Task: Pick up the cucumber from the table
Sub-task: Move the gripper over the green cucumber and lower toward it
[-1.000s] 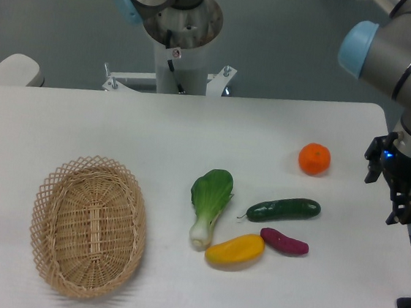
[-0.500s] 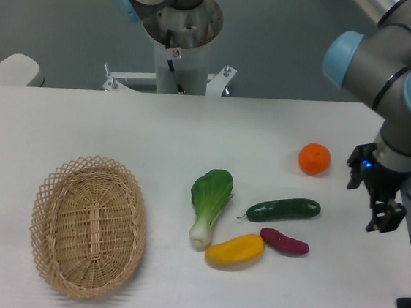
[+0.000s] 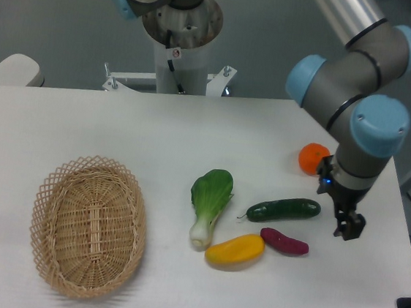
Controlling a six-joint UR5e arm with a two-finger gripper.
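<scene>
No text, brand, number or sign can be read anywhere in this view. The one candidate is a small white sticker with a red mark [image 3: 176,53] on the robot's base column [image 3: 177,63], and it is too small and blurred to make out.
</scene>
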